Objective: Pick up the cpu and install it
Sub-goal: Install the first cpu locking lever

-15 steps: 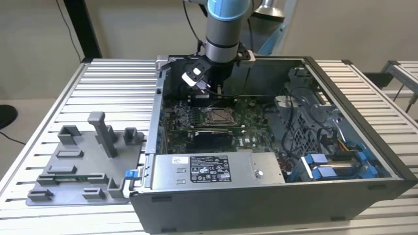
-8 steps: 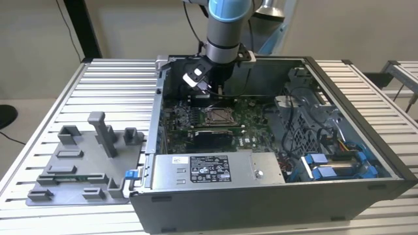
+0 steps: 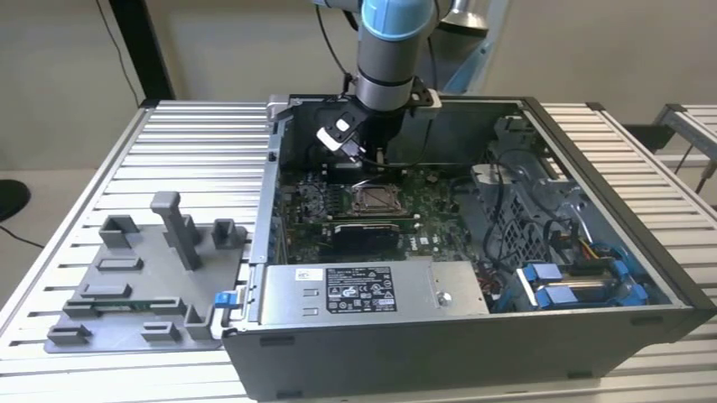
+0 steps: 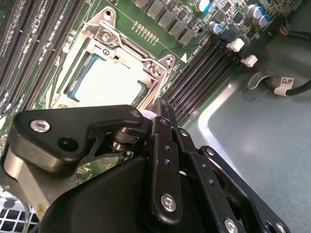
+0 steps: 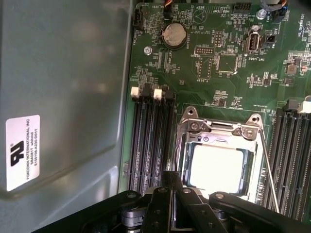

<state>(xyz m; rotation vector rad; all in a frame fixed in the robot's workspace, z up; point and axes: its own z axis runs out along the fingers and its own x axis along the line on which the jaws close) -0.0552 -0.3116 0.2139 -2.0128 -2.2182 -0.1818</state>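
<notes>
**Exterior view, from its left to its right.** A grey tray (image 3: 112,290) of plastic blocks rests at the near corner of the slatted table (image 3: 191,143). The open computer case (image 3: 610,143) takes up the table's centre and far side, with the power-supply box (image 3: 370,290) along its near edge and blue drive caddies (image 3: 560,281) in its near corner on the exterior view's right. The gripper (image 3: 374,158) hangs inside the case over the motherboard (image 3: 437,189), its fingers drawn together with nothing visible between them. The cpu (image 5: 216,167) lies flat in the socket frame (image 5: 218,127) at the board's centre, silvery top up. It sits just beside the fingertips, on the side toward the case's near edge; contact with the frame cannot be judged. The chip is square and has no long axis; its sides run parallel to the memory slots (image 5: 148,141) flanking the socket. It appears already seated.
</notes>
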